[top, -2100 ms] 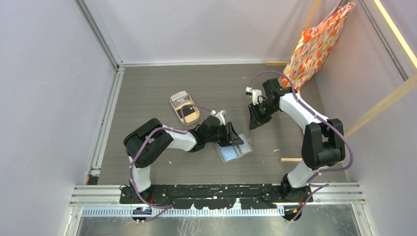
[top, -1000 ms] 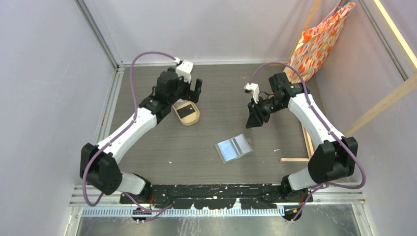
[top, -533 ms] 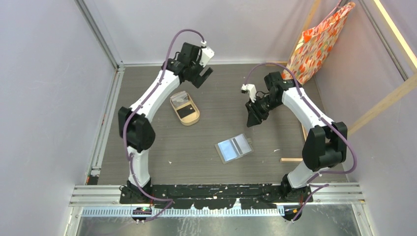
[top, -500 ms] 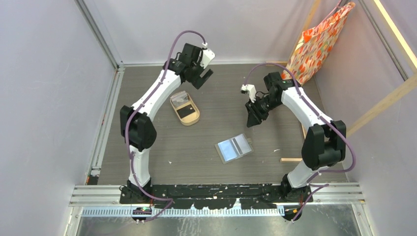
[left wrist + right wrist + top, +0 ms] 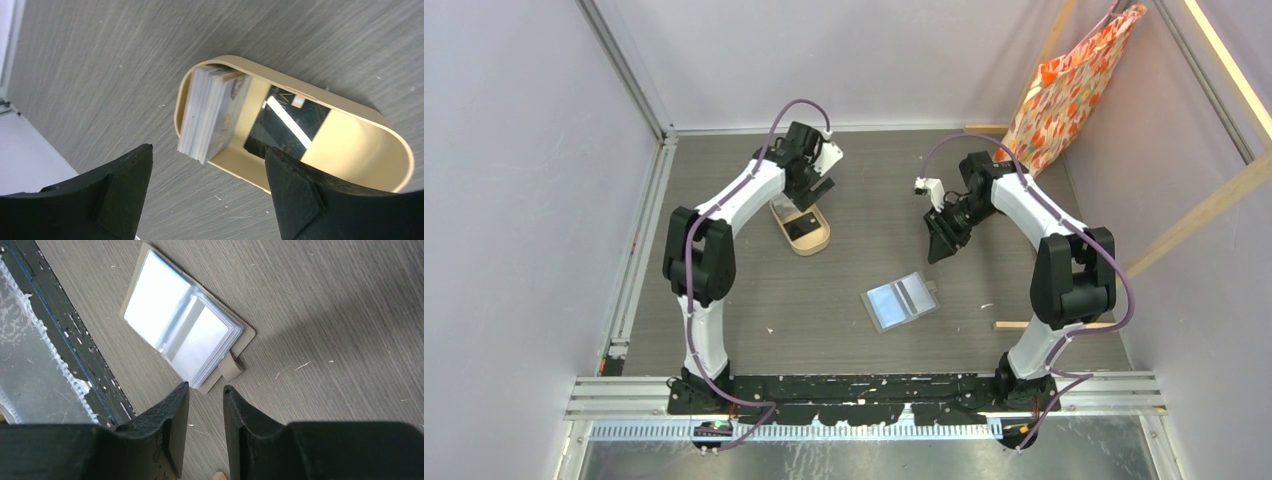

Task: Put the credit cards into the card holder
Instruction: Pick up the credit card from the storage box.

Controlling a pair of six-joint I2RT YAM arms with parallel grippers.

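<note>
Fingers [image 5: 125, 180] of my left gripper [image 5: 209, 151] hang spread wide and empty above the tan tray [image 5: 320, 95], the stack of credit cards [image 5: 212, 115] at its far end showing between them, a black card [image 5: 287, 122] flat beside it. I judge this the fetch step: descend, pinch one card. The card holder [image 5: 901, 301] lies open on the tabletop [image 5: 724, 290], nearer and rightward; my right gripper [image 5: 205, 390] hovers beyond it, narrowly parted, holding nothing.

Table [image 5: 864, 180]: tray [image 5: 811, 249], card holder [image 5: 901, 301], maybe crumbs [image 5: 987, 306]
</note>
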